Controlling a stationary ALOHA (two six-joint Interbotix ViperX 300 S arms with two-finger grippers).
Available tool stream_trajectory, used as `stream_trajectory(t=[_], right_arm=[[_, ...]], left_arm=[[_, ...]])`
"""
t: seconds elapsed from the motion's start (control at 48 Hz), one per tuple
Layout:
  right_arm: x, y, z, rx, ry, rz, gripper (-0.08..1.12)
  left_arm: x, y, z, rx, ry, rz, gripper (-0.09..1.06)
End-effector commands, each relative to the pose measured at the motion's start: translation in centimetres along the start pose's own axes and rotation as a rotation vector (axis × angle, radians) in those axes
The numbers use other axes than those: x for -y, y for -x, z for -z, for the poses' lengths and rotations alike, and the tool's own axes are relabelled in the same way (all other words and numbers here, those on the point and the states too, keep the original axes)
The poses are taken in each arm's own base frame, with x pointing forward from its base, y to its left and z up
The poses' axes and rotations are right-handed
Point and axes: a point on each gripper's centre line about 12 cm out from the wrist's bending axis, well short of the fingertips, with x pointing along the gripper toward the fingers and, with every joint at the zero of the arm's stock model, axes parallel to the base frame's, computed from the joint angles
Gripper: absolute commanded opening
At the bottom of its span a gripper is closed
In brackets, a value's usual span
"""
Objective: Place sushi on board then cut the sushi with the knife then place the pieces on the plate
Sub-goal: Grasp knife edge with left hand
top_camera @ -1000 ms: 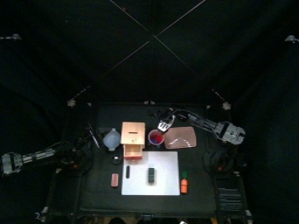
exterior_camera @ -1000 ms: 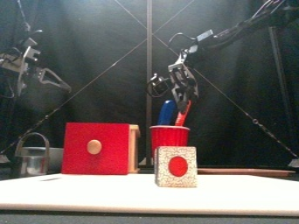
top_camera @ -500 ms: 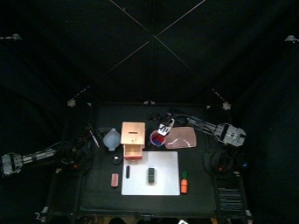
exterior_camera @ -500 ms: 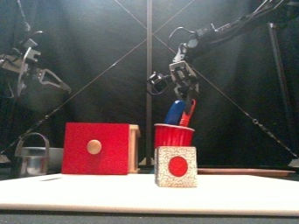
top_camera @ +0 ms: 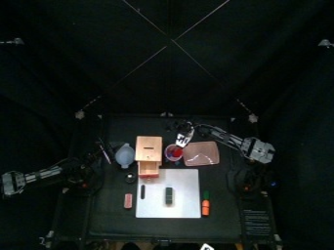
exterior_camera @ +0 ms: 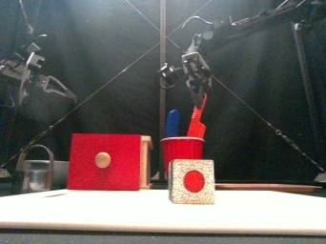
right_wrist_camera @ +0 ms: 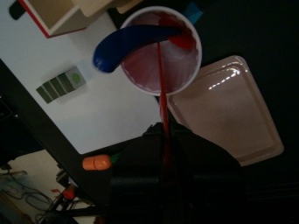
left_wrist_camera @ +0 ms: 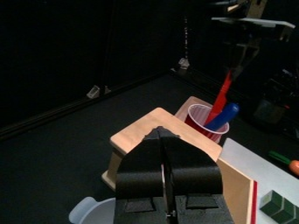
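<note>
Front view: red knife (exterior_camera: 197, 116) near-vertical

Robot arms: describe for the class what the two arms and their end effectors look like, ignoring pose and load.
Both arms are slim, black and jointed. The right arm has a pale silver-grey block at one joint; the left arm shows grey segments. The left end effector is two flat black jaws.

Glossy pink tray (right_wrist_camera: 228, 105); matt pale wooden box (left_wrist_camera: 135, 140).

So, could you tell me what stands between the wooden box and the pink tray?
The red cup stands there, as the top view shows.
</note>
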Motion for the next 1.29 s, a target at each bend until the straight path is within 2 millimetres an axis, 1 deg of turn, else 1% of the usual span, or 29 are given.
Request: stream_trajectory(t=[0.021,0.125,0.25,0.292,0.417,0.5,0.604,0.75,0.854,0.979,1.021,1.125,1.292], right_arm=[[-0.2,4.7,0.3,0.110,-0.012,0.006,0.40],[0.3,6.3,0.7,0.142,-0.030,0.037,0.40],[0.4,7.9,1.6,0.180,-0.029,0.074,0.40],[0.3,8.7,2.2,0.197,-0.028,0.081,0.40],[-0.2,10.1,3.8,0.226,-0.019,0.085,0.40],[-0.7,10.5,5.1,0.237,-0.012,0.082,0.40],[-1.4,9.8,6.6,0.233,0.007,0.076,0.40],[-2.9,8.7,8.7,0.257,0.047,0.054,0.40],[-4.0,8.3,10.3,0.314,0.073,0.020,0.40],[-5.6,7.9,12.0,0.409,0.108,-0.044,0.40],[-6.2,7.5,12.6,0.453,0.124,-0.070,0.40],[-7.1,6.2,13.9,0.536,0.145,-0.114,0.40],[-8.2,3.2,15.8,0.700,0.209,-0.160,0.40]], left_arm=[[0.0,-0.2,-0.4,0.010,0.002,-0.003,0.07],[0.1,-0.2,-0.5,0.013,0.004,-0.001,0.07],[0.0,-0.2,-0.5,0.013,0.010,-0.004,0.07],[0.1,-0.2,-0.6,0.016,0.010,-0.004,0.07],[0.1,-0.2,-0.7,0.019,0.011,-0.003,0.07],[0.1,-0.3,-0.8,0.020,0.009,-0.003,0.07],[0.2,-0.3,-1.0,0.025,0.010,-0.001,0.07],[0.4,-0.5,-1.6,0.040,0.008,0.007,0.07],[0.9,-0.6,-2.4,0.059,-0.005,0.024,0.07],[2.1,-0.8,-3.3,0.075,-0.032,0.078,0.07],[2.6,-0.9,-3.6,0.081,-0.040,0.103,0.07],[3.7,-1.1,-4.0,0.079,-0.055,0.150,0.07],[5.5,-1.5,-3.4,0.042,-0.107,0.234,0.07]])
